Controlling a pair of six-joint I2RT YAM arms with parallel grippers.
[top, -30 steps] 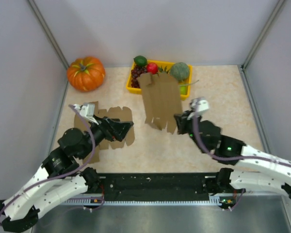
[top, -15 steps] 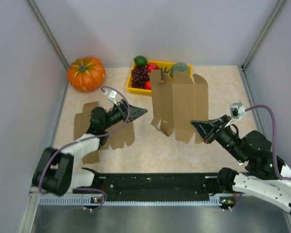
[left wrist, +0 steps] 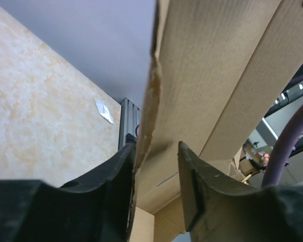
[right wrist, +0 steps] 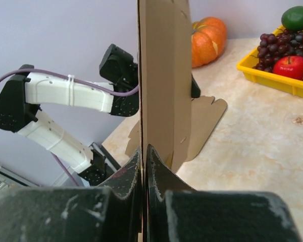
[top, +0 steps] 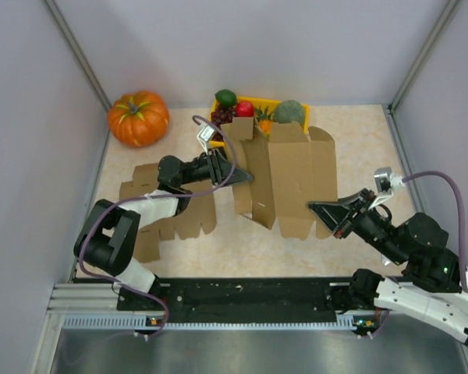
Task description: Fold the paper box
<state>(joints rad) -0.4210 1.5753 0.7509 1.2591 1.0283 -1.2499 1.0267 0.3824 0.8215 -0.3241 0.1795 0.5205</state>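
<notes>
The paper box (top: 290, 181) is a brown cardboard blank held upright in the air over the middle of the table, partly opened out. My right gripper (top: 320, 209) is shut on its lower right edge; in the right wrist view the fingers (right wrist: 144, 148) pinch the thin panel (right wrist: 161, 75) edge-on. My left gripper (top: 242, 178) reaches in from the left to the box's left edge. In the left wrist view its jaws (left wrist: 156, 146) straddle that cardboard edge (left wrist: 212, 75). The left finger touches the edge and a gap remains on the right finger's side.
A second flat cardboard blank (top: 165, 212) lies on the table under the left arm. An orange pumpkin (top: 138, 118) sits at the back left. A yellow tray (top: 215, 140) of fruit stands behind the box. Grey walls enclose the table.
The left gripper has moved right from above the flat blank to the upright box's left edge, and its jaws have narrowed. The right gripper holds the box, which has spread wider.
</notes>
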